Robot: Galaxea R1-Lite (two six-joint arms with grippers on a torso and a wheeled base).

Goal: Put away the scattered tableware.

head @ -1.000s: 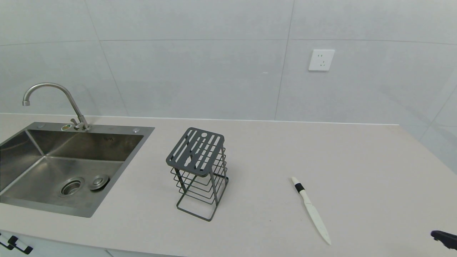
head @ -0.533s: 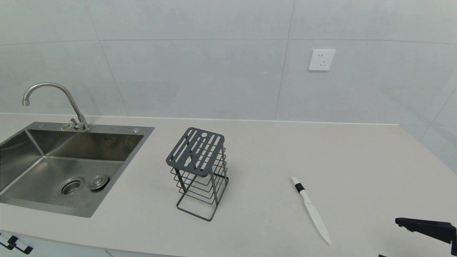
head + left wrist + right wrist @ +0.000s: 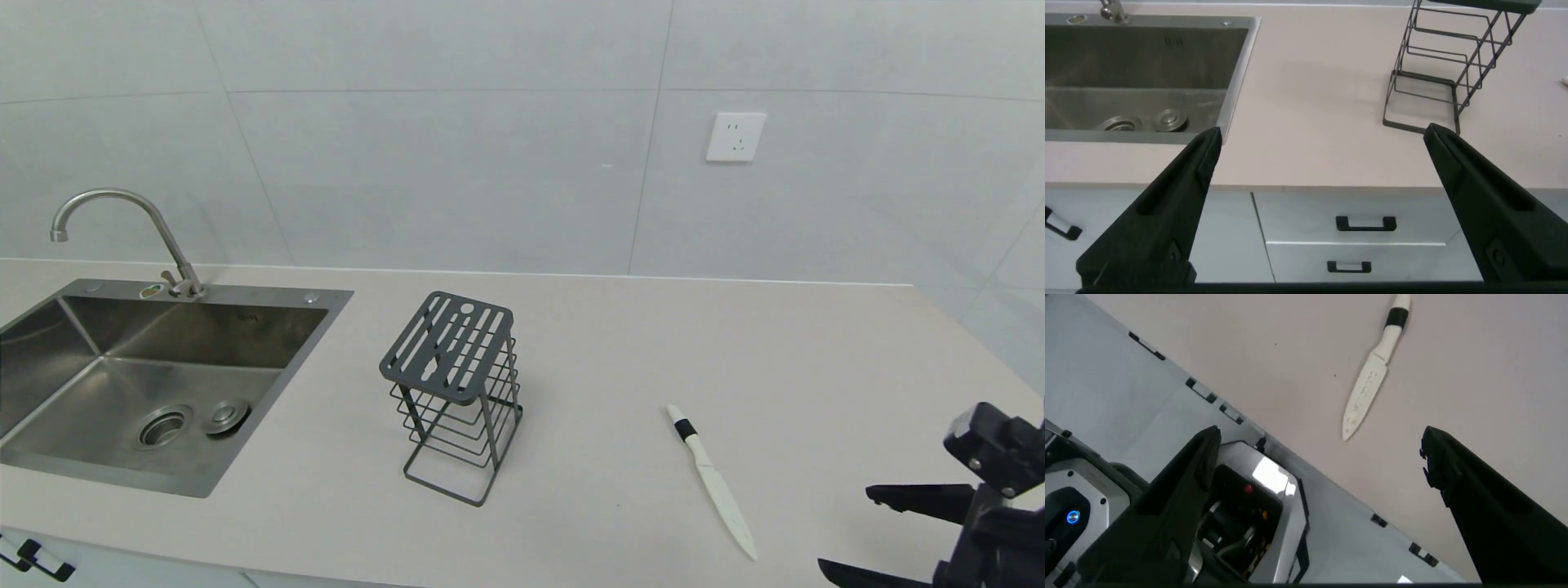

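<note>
White knife (image 3: 713, 482) lies flat on the bench (image 3: 735, 343), right of the slotted rack (image 3: 453, 384); right gripper (image 3: 845, 529) spread nearby, empty. The thin blade could skid away if pinched off-centre

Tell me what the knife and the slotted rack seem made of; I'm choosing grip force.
Knife: the white blade is matte with no metallic glint, so probably ceramic or plastic. The white handle with a black band looks like plastic.
Knife rack: thin dark grey wires under a slotted plate, with an even matte finish, so likely coated metal.
</note>
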